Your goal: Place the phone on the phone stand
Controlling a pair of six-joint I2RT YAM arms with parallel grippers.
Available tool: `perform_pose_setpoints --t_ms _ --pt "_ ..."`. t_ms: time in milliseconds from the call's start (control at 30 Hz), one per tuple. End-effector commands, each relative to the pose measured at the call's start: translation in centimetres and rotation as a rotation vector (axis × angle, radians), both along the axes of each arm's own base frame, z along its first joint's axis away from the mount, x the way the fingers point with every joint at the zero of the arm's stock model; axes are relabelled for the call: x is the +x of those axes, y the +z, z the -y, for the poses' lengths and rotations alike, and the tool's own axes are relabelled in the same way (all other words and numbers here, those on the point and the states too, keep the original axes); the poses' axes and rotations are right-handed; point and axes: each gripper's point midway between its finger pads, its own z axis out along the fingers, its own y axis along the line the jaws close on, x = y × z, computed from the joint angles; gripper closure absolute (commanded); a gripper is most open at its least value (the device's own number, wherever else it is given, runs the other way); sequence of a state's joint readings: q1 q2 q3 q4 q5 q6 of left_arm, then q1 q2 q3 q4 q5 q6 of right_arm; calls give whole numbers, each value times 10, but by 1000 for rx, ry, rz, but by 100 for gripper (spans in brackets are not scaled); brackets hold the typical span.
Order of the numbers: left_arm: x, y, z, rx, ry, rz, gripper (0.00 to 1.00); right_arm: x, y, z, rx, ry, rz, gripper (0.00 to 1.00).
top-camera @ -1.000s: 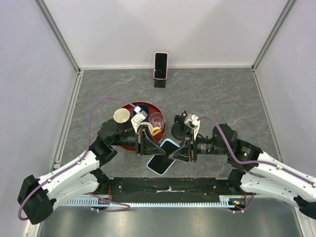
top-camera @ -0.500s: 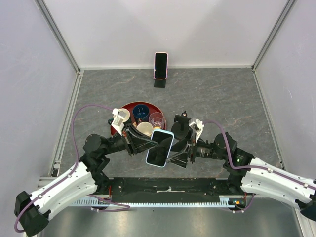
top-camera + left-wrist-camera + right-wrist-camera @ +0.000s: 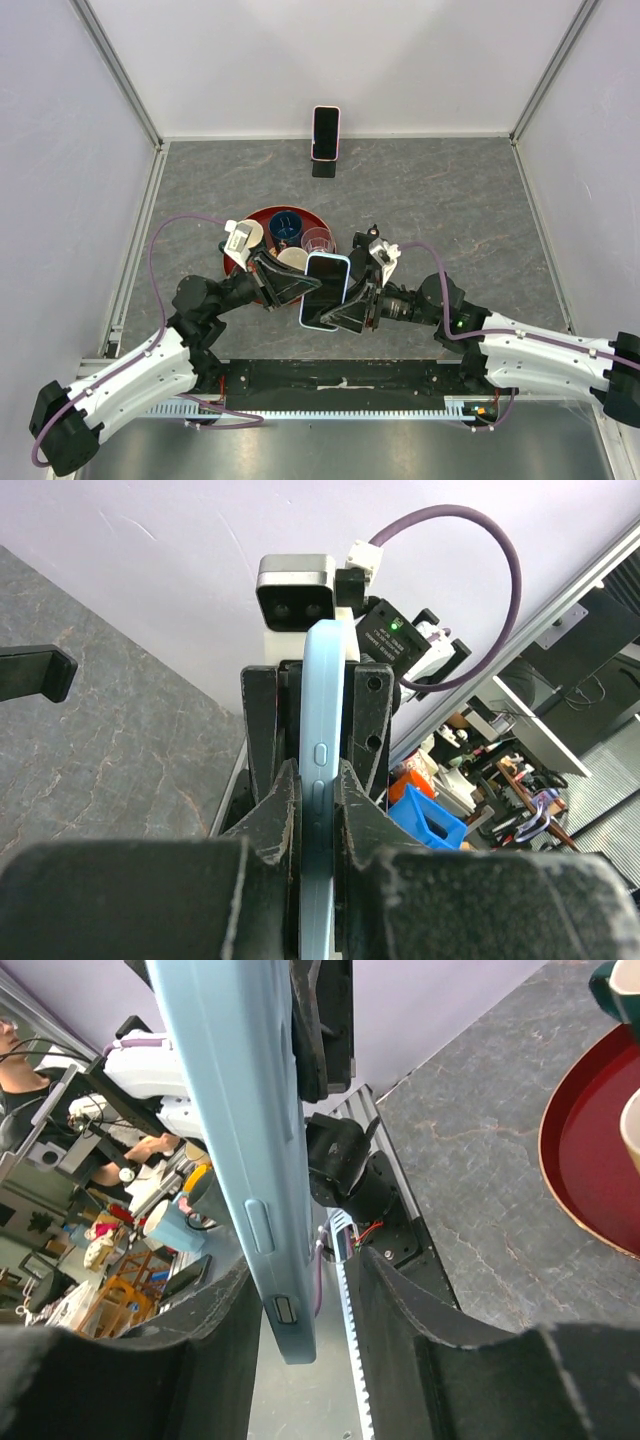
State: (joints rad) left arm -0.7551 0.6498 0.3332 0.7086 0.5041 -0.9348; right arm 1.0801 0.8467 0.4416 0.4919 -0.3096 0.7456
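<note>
The phone (image 3: 325,290), in a light-blue case, is held above the table near the front middle. My left gripper (image 3: 297,288) is shut on it; in the left wrist view both fingers (image 3: 270,810) press the phone's faces (image 3: 325,700). My right gripper (image 3: 350,305) faces it from the right. In the right wrist view its open gripper (image 3: 305,1310) straddles the phone's (image 3: 235,1130) lower end, with a gap on the right side. A black phone stand (image 3: 358,243) sits just behind my right gripper, partly hidden.
A red tray (image 3: 262,218) with a navy cup (image 3: 285,224), a clear cup (image 3: 318,240) and paper cups (image 3: 293,258) lies behind my left gripper. A second phone in a pink case (image 3: 325,132) stands on its own stand at the back wall.
The phone was already held in my left gripper a second ago. My left gripper has lifted it and turned it more upright, and my right gripper has moved in around its lower end.
</note>
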Motion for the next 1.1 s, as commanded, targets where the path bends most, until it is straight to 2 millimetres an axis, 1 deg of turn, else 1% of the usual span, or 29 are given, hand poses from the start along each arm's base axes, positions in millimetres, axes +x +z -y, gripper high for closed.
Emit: perform_pose_setpoints --t_ms 0,33,100,133,167,200,233,267,300,333,367,400,433,467,500,533,567,600,633,667,700,733,800,833,867,900,933,967,1067 --pt "-4 34 -10 -127 22 58 98 -3 36 -4 123 7 35 52" --pt "-4 34 -11 -127 23 55 98 -4 36 -4 128 12 32 52" --pt "-4 33 -10 -126 17 47 98 -5 36 -3 143 14 32 63" --pt "-5 34 -10 -127 11 48 98 -4 35 -3 144 11 32 72" --pt "-5 31 -8 -110 1 34 98 -5 33 -3 138 12 32 93" --pt "-5 30 -7 -99 -4 20 98 -4 33 -3 132 8 43 100" --pt "-7 35 -6 -87 -14 17 98 -5 32 -2 124 9 54 100" --pt "-8 33 -3 -56 -29 16 86 -5 27 -1 94 10 55 100" --pt "-6 20 1 16 -30 -11 76 -4 26 0 77 4 83 100" --pt "-9 27 1 26 -41 3 68 -6 28 5 76 2 100 100" --pt "-12 25 1 47 -62 7 49 -4 20 8 32 -14 94 100" --pt "-14 21 2 71 -70 9 42 -3 18 11 13 -25 124 100" --pt "-17 23 1 74 -79 19 36 -5 23 18 16 -34 142 100" --pt "-19 21 1 85 -94 21 28 -5 14 21 -28 -35 141 100" --pt "-20 19 2 99 -98 22 25 -6 14 24 -39 -35 149 100" --pt "-20 17 3 123 -103 10 23 -8 20 27 -36 -31 184 100" --pt "-23 15 5 141 -129 12 21 -10 13 29 -69 -21 180 100" --pt "-21 10 9 166 -144 8 21 -14 15 30 -71 -2 191 100" --pt "-23 12 11 175 -169 11 21 -16 18 30 -70 13 207 100" --pt "-28 11 13 186 -211 16 22 -18 19 30 -69 26 213 100" --pt "-27 5 18 208 -236 1 24 -23 20 30 -66 55 219 100" --pt "-28 10 20 203 -257 16 26 -25 22 29 -63 66 227 100" --pt "-33 10 23 217 -319 18 33 -27 23 29 -61 79 235 100" --pt "-34 16 26 205 -340 36 36 -27 24 29 -61 85 239 100" --pt "-38 16 27 204 -373 42 41 -28 26 29 -55 84 249 100" --pt "-40 18 28 201 -388 41 43 -28 25 28 -61 88 248 100" --pt "-41 17 29 206 -400 38 46 -28 25 28 -62 94 250 100" --pt "-42 17 29 210 -410 44 50 -28 26 28 -62 95 257 100" --pt "-45 13 29 224 -434 51 58 -29 26 28 -77 101 258 100"
